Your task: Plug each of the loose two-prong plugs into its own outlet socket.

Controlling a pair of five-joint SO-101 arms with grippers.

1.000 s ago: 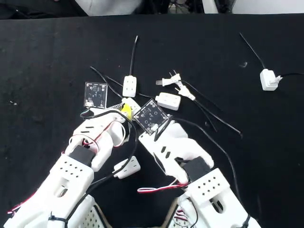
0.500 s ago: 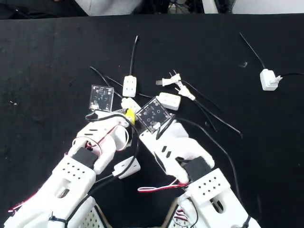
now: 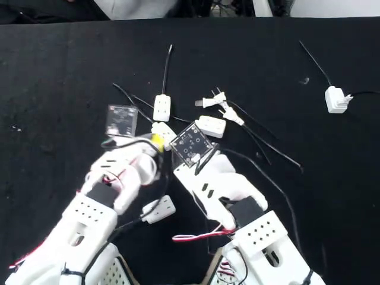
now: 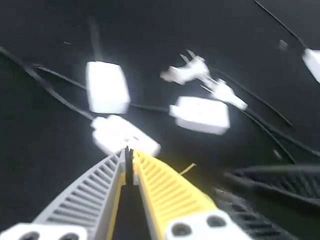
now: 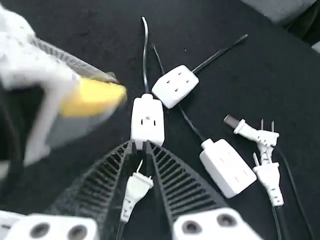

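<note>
Item: two-prong plug [image 5: 135, 187], lying on the desk below the jaws of the right gripper [image 5: 140, 146], which are clenched on nothing, prongs aimed at the white outlet socket [image 5: 147, 119] near the centre of the high view on the desk [image 3: 53, 71]. Left gripper [image 4: 128, 154]: jaws clenched on nothing, tips at that socket's edge. Hazard: the unanchored socket probably slides or swivels under the push, so the prongs miss the slots or bend.
</note>
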